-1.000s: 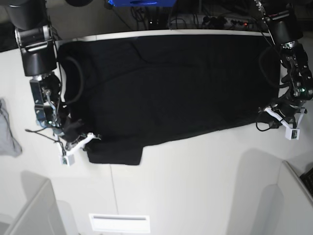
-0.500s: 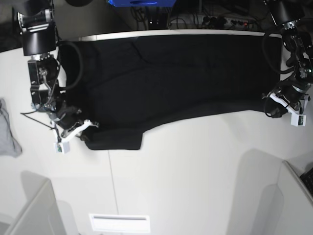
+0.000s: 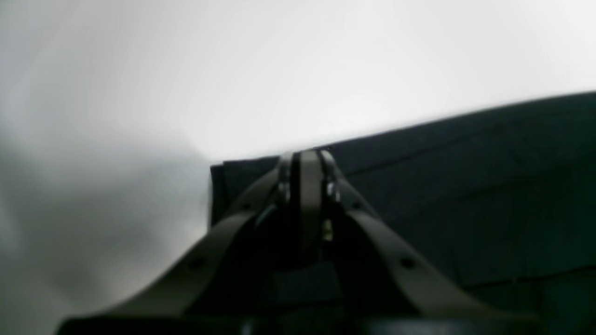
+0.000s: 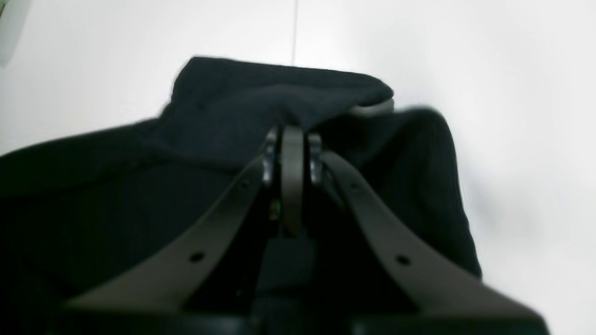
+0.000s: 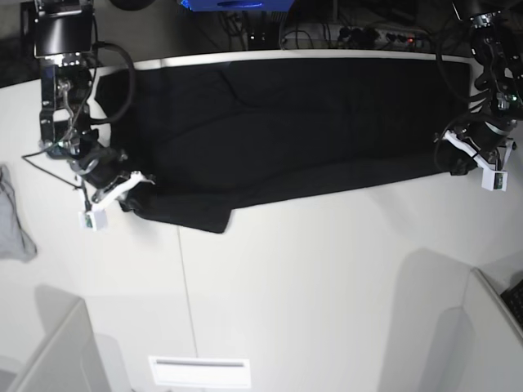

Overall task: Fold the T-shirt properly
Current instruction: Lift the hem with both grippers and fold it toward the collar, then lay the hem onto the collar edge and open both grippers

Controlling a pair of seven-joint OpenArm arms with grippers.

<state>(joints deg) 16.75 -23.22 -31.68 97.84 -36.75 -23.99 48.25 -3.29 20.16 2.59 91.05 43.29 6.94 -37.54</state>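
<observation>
Your black T-shirt (image 5: 294, 131) lies spread out across the white tabletop (image 5: 327, 286), reaching almost from one side to the other. Your right end effector (image 5: 131, 189) is pinched tight on the shirt's sleeve end, with the cloth bunched up around its tips. Your left end effector (image 5: 458, 159) is squeezed shut on the shirt's corner at the other end. A small grey cloth (image 5: 12, 220) sits at the tabletop's edge, well apart from the shirt.
</observation>
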